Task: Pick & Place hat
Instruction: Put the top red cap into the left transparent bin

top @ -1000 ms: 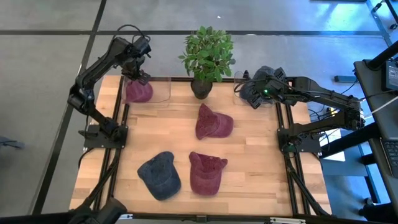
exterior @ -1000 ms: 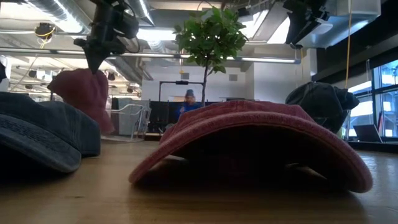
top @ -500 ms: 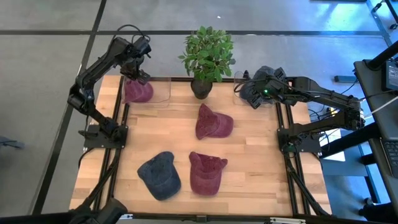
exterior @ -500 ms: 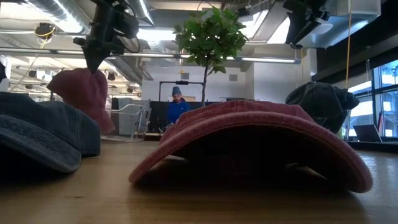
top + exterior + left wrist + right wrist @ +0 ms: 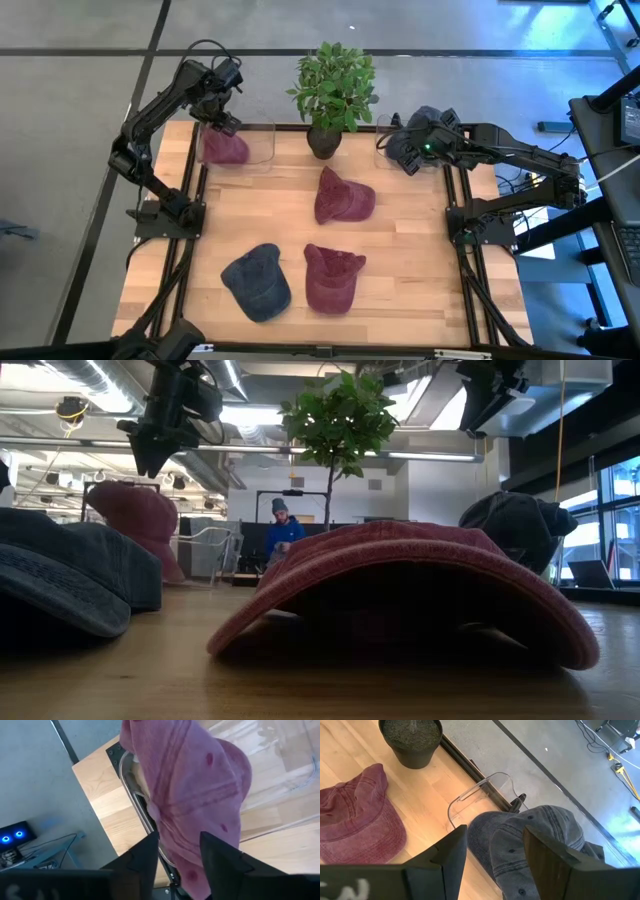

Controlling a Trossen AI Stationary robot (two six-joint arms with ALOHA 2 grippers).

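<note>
A pink-maroon hat [image 5: 224, 148] [image 5: 195, 785] sits in a clear container [image 5: 262, 140] at the table's far left corner, crown up, partly over the container's rim. My left gripper [image 5: 150, 465] [image 5: 180, 865] hangs open just above it, fingers pointing down, right at the hat's top [image 5: 133, 490]. At the far right a dark grey hat [image 5: 540, 835] [image 5: 515, 525] lies in another clear container [image 5: 470, 795]. My right gripper [image 5: 495, 865] [image 5: 480, 425] is open well above it.
On the table lie a maroon hat [image 5: 343, 197] at the centre, another maroon hat [image 5: 332, 277] near the front and a blue denim hat [image 5: 256, 282] at front left. A potted plant [image 5: 333, 90] stands at the far edge between the two containers.
My left gripper has opened and let go of the pink-maroon hat without moving. The hat has dropped a little from the fingertips and now rests lower in the clear container.
</note>
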